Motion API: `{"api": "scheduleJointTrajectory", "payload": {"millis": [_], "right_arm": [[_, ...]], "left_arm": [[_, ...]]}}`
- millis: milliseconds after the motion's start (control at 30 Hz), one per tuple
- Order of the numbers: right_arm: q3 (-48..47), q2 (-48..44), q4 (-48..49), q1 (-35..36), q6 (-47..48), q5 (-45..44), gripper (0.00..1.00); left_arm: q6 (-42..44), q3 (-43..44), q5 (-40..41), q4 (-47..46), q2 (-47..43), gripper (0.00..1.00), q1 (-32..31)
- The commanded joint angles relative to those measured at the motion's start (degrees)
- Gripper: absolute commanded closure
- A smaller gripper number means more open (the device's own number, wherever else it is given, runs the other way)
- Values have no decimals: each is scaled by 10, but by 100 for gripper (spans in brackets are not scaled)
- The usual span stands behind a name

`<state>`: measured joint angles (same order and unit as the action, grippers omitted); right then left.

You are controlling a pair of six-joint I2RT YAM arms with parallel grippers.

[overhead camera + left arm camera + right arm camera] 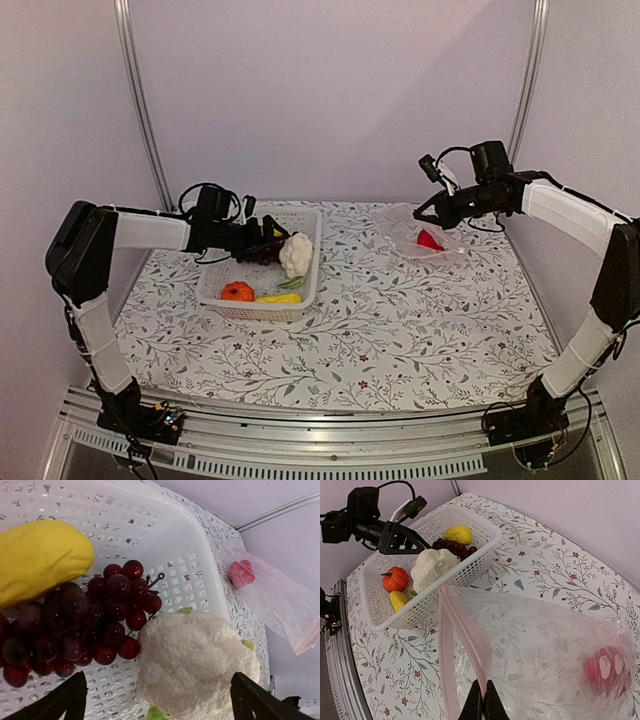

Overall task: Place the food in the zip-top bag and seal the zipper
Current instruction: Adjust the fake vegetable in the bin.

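Observation:
My left gripper [283, 245] [160, 700] is open inside the white basket [305, 290], its fingers straddling the white cauliflower [197, 665] [296, 254]. Dark red grapes [85, 625] and the yellow lemon [40, 560] lie just beyond it. An orange pumpkin [237, 291] and yellow corn [278, 298] sit at the basket's near end. My right gripper [483, 700] [428, 215] is shut on the zipper [470, 635] of the clear zip-top bag [545, 645] [420, 225], holding its mouth open and lifted. The red pepper [605, 667] [429, 240] lies inside the bag.
The basket stands left of centre on the floral tablecloth [400, 330]; the bag is at the back right. Metal frame posts [140, 100] rise at the back corners, and a rail [330, 430] runs along the near edge.

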<state>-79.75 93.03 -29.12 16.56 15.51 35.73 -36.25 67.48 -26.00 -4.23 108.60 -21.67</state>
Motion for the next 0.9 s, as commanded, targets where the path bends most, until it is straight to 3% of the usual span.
{"api": "scheduleJointTrajectory", "payload": {"millis": [0, 233, 400, 600, 733, 867], "right_arm": [[10, -11, -1, 1, 3, 9, 100], [10, -9, -1, 1, 3, 11, 100], [10, -7, -1, 1, 4, 12, 100], [10, -3, -2, 1, 4, 16, 100], [10, -1, -3, 1, 4, 18, 100], [10, 0, -3, 1, 4, 19, 100]], "left_arm": [[29, -19, 78, 34, -58, 0, 5], [22, -57, 112, 38, -112, 0, 2], [47, -39, 169, 154, -136, 0, -43], [-12, -11, 257, 300, -140, 0, -80], [-40, -17, 289, 338, -152, 0, -78], [-74, -16, 270, 345, -150, 0, -70]]}}
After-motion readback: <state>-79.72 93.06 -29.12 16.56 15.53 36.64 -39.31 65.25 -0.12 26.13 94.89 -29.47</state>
